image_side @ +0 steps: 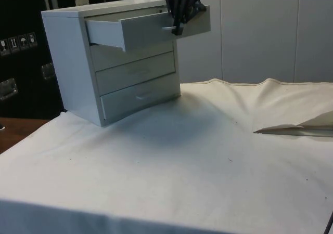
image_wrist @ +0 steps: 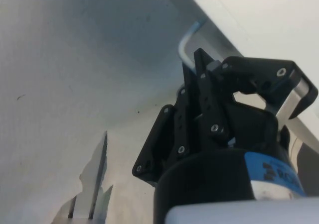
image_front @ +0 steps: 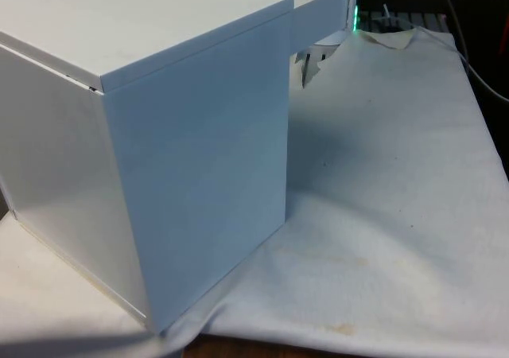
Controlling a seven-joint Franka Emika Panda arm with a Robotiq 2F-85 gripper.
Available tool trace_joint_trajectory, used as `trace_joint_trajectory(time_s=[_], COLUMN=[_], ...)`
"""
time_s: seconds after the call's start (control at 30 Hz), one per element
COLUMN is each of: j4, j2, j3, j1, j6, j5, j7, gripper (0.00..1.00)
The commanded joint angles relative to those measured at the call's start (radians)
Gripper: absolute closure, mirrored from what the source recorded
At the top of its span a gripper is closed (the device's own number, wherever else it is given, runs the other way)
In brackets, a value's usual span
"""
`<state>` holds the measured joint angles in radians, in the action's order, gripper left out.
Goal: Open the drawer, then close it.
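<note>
Top drawer (image_side: 130, 30) pulled well out, end effector (image_side: 178, 15) at its handle (image_wrist: 188, 44).
Fingers closed around the handle bar, gripping it so the drawer front follows the arm's travel.

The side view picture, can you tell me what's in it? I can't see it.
A white chest of drawers stands on a table under a white cloth, with its top drawer pulled out. A black gripper is at that drawer's handle. The three lower drawers are shut.
</note>
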<state>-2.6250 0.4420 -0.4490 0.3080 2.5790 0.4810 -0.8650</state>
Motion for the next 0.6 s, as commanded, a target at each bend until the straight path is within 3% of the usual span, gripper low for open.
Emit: trace_joint_trajectory(time_s=[0.0, 0.3, 0.57], j4=[0.000, 0.000, -0.014], j2=[0.000, 0.000, 0.014], j3=[0.000, -0.001, 0.020], j1=[0.000, 0.000, -0.016], j6=[0.000, 0.000, 0.017], j5=[-0.001, -0.002, 0.038], j7=[0.000, 0.000, 0.032], gripper=[1.00, 1.00, 1.00])
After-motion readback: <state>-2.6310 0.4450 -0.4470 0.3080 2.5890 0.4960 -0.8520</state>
